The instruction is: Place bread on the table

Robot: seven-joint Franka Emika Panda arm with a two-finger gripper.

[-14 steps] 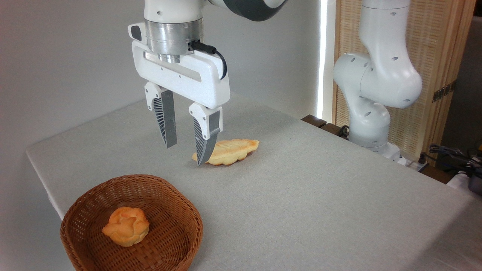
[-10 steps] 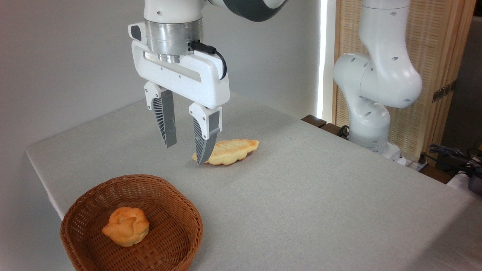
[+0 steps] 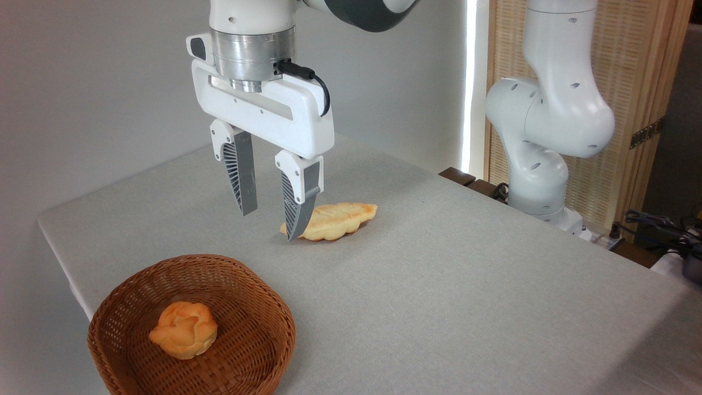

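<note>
Lying in basket (image 3: 258,307), bread (image 3: 184,329), away from fingers (image 3: 243,186)

The arm (image 3: 548,109) is showing glossy white rounded shells dotted with small dark screw holes, with a dark grey band at one joint up top. A brushed silver collar is sitting above the white, blocky gripper (image 3: 271,225) body, and a black cable is looping from its side. The fingers (image 3: 241,175) are looking grey and ribbed (tapering to points), capped in white.

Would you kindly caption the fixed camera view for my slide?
Open gripper hovers above the table; bread sits in the basket, leaf-shaped pastry behind.
</note>
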